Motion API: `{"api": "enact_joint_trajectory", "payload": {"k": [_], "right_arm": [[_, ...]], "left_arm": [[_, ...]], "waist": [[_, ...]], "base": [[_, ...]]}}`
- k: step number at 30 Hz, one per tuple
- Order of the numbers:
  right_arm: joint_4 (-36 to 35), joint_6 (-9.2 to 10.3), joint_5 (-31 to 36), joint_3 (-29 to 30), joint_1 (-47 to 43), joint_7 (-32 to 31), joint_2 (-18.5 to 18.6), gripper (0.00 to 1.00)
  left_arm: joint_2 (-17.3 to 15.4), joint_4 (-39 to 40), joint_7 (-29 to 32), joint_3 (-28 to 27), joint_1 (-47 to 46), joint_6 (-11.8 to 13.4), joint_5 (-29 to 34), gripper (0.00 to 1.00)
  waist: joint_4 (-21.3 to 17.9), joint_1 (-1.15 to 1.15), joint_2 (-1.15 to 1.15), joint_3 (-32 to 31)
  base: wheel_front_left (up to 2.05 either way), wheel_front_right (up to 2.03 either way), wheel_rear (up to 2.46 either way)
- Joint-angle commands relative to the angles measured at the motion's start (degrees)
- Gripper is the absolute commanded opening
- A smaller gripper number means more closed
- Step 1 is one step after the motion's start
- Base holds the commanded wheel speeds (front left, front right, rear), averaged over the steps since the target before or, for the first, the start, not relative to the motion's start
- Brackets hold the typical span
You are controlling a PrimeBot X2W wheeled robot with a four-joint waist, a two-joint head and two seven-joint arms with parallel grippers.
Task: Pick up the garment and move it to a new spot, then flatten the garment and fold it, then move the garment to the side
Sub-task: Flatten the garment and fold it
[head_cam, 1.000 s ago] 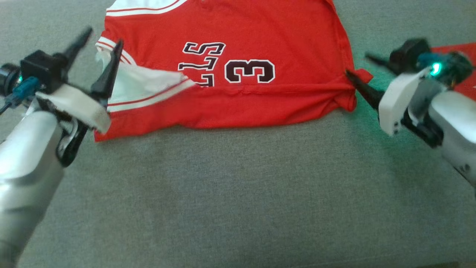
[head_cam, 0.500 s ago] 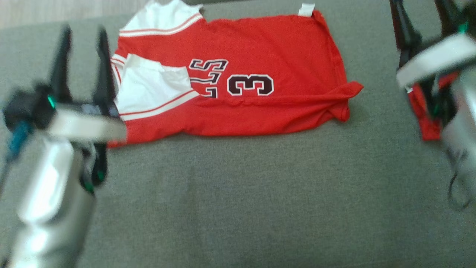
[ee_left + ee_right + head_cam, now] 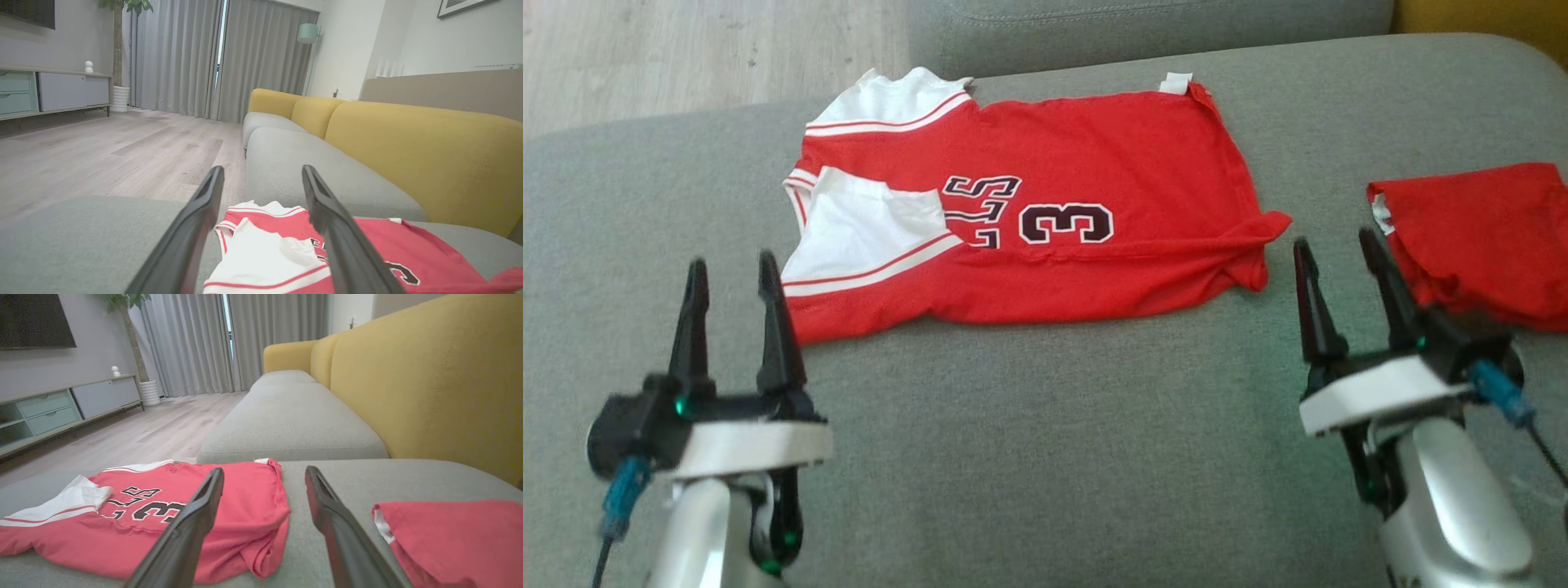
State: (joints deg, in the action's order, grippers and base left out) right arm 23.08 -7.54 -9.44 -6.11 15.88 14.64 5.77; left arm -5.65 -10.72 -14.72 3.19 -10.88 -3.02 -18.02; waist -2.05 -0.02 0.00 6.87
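Hovering at the lower left of the head view, the left gripper [image 3: 731, 260] has its two dark fingers spread wide with nothing between them, tips pointing up the frame just beside the near left corner of the red basketball jersey [image 3: 1094, 155], next to its white sleeve panel [image 3: 858, 233]. The jersey lies on the grey sofa cushion [image 3: 1045, 457] in the upper middle of the frame, partly folded, with its long axis running left to right and its near edge facing both arms. At the lower right, the right gripper [image 3: 1334, 238] is equally wide open and empty, tips just beside the jersey's rumpled right hem corner [image 3: 1262, 245]. A second red garment [image 3: 1486, 237] sits just right of that gripper. Each arm is about equally close to its own end of the jersey, so the next fold or shift probably means reaching up the frame to the two near corners.
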Motion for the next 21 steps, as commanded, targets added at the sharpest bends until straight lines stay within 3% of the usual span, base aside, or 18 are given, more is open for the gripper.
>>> {"api": "enact_joint_trajectory", "payload": {"k": [1,6,14,21], "right_arm": [[-2.2,0.05,0.5,-0.4,0.0,0.4,-0.7,1.0],[-3.4,0.05,1.6,0.8,-1.7,0.4,-2.0,1.0],[-4.3,0.05,2.6,0.1,-1.2,0.4,-2.7,1.0],[-5.2,0.05,2.7,0.5,-0.4,0.4,-2.8,1.0]], "left_arm": [[-0.2,2.2,-0.3,-2.9,-1.2,-0.2,1.3,1.0],[2.0,1.5,-0.3,-5.5,0.8,-1.2,2.6,1.0],[2.7,-2.7,-0.3,-6.8,-1.5,-2.0,4.2,1.0],[2.5,-15.6,-0.3,-6.4,-6.4,0.2,6.1,1.0]], "waist": [[-0.1,0.02,0.0,0.0],[-0.4,0.02,0.0,0.4],[-1.3,0.02,0.0,1.9],[-1.9,0.02,0.0,4.1]], "base": [[0.0,0.0,0.0],[0.0,0.0,0.0],[0.0,0.0,0.0],[0.0,0.0,0.0]]}}
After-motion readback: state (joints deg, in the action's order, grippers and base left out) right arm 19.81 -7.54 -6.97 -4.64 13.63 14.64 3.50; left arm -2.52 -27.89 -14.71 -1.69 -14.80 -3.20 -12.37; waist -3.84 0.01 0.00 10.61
